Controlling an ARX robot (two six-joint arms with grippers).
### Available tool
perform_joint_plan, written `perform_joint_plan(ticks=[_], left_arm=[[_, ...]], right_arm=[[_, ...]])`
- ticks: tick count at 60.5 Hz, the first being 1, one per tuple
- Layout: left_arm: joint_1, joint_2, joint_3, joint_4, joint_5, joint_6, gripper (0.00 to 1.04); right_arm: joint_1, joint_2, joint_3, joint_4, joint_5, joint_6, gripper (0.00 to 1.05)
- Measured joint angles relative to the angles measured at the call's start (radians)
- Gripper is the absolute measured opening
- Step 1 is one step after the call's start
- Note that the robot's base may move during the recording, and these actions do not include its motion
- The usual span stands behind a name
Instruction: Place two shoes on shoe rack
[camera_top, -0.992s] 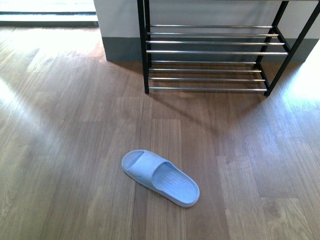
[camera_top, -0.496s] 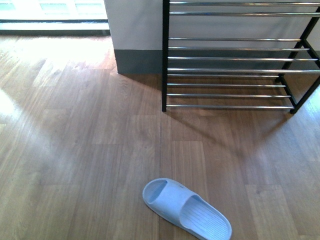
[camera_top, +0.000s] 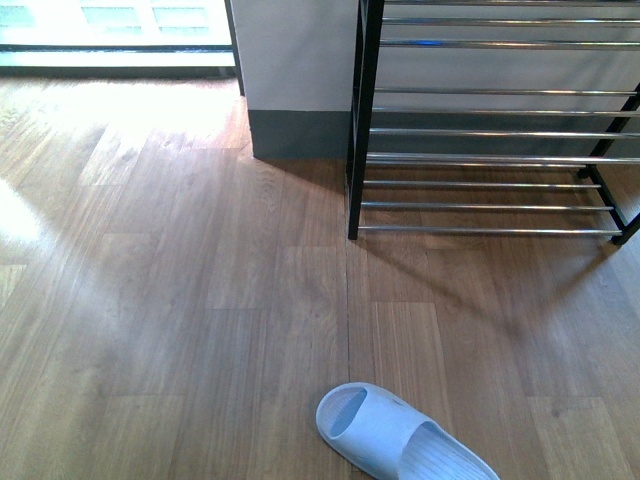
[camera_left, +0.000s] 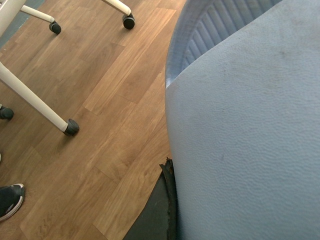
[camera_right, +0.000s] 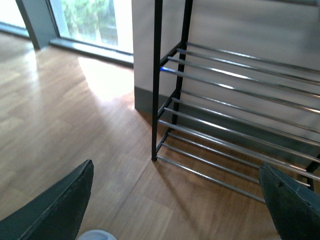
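Wood-plank floor (camera_top: 180, 300); shoe rack (camera_top: 490, 160) stands by the wall. One light-blue slide (camera_top: 400, 445) lies on the floor in front of the rack. Right gripper (camera_right: 176, 200) is spread wide and holds nothing. Left gripper (camera_left: 167, 205) holds a second slide (camera_left: 240, 140) clear of the floor; only one dark finger is visible.

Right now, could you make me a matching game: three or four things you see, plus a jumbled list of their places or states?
1. light-blue rubber slide
2. black-framed, chrome-rod shoe rack
3. right gripper
4. white tubular leg

A. jaws wide open
B. lying on the wooden floor
C. standing by the wall
D. ending in a dark foot

Pairs: 1-B, 2-C, 3-A, 4-D.
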Motion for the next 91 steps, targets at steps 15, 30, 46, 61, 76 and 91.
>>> perform_joint_plan(ticks=[15,30,46,61,76,91], left_arm=[[0.000,0.000,0.000,0.000,-0.002,0.000,0.02],[0.000,0.000,0.000,0.000,-0.002,0.000,0.02],[0.000,0.000,0.000,0.000,-0.002,0.000,0.02],[0.000,0.000,0.000,0.000,-0.002,0.000,0.02],[0.000,0.000,0.000,0.000,-0.002,0.000,0.02],[0.000,0.000,0.000,0.000,-0.002,0.000,0.02]], right_arm=[[0.024,0.733,0.198,0.134,-0.003,-0.207,0.96],[0.061,1.133,0.360,0.180,-0.025,-0.301,0.96],[0.079,1.394,0.486,0.110,-0.064,-0.393,0.96],[0.077,1.615,0.613,0.122,-0.020,-0.444,0.96],[0.146,1.870,0.818,0.175,-0.020,-0.404,0.96],[0.168,1.921,0.879,0.200,-0.014,-0.328,0.96]])
